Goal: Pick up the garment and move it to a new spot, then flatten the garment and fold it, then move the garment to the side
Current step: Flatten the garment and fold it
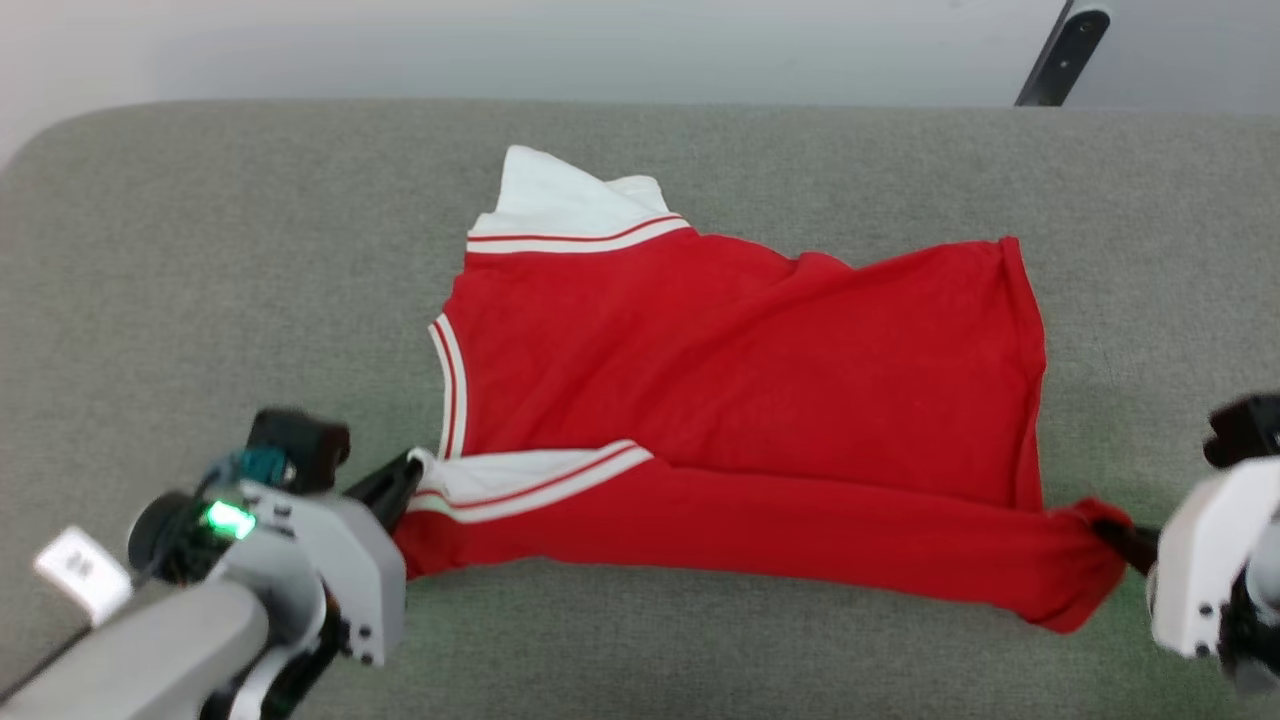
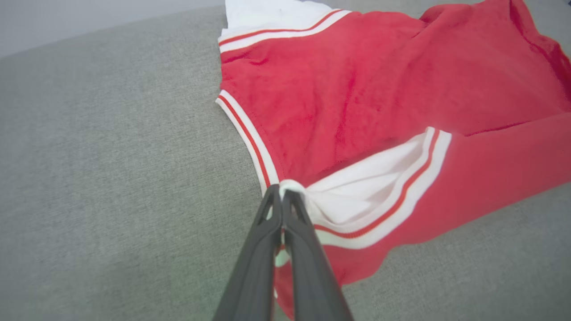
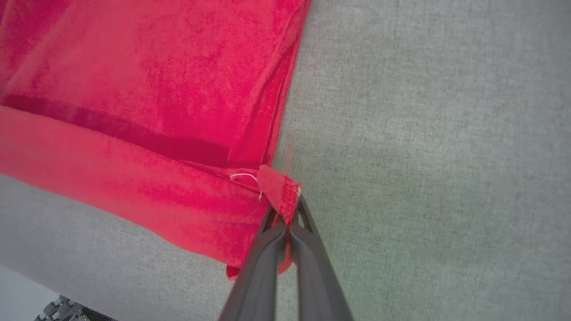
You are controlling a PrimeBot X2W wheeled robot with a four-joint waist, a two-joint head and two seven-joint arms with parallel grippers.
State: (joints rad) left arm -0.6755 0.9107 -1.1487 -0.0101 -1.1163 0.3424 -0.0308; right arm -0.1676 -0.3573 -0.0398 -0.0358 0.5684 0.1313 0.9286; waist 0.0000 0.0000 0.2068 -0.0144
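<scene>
Both near corners of the shirt (image 1: 740,370) are pinched — left claw (image 1: 412,470) at seven o'clock on its white sleeve, right claw (image 1: 1115,535) at four o'clock on the red hem. Soft and light, it should sag between holds; it lies on the cushion (image 1: 200,250), spreading toward twelve.
</scene>
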